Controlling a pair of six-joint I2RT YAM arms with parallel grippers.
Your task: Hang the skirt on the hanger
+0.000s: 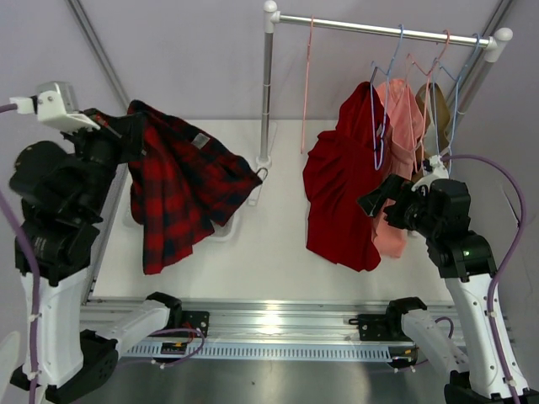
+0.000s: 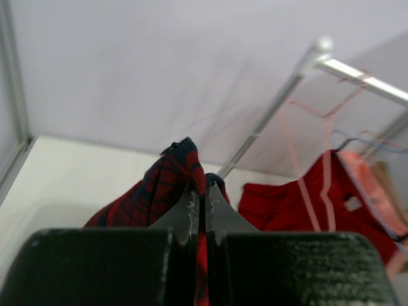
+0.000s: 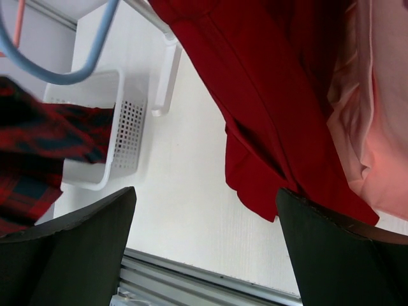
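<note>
Left gripper (image 2: pixel 205 188) pinched tight on top edge of skirt (image 1: pixel 181 189). Holds it up high, left of rail (image 1: pixel 379 30), so cloth hangs free.

Right gripper (image 3: pixel 205 197) wide open, holds nothing, low under rail by red garment (image 1: pixel 337 185); ready to help, I think.

Hanger (image 1: pixel 306 84) hangs bare near rail's left end.

Skirt: soft, red-and-black checks, droopy, crumpled.

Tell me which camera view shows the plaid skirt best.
The top external view: the whole skirt hangs from the left tool. The left wrist view shows only a bunched fold pinched in that tool; the right wrist view shows only a part at its left edge.
</note>
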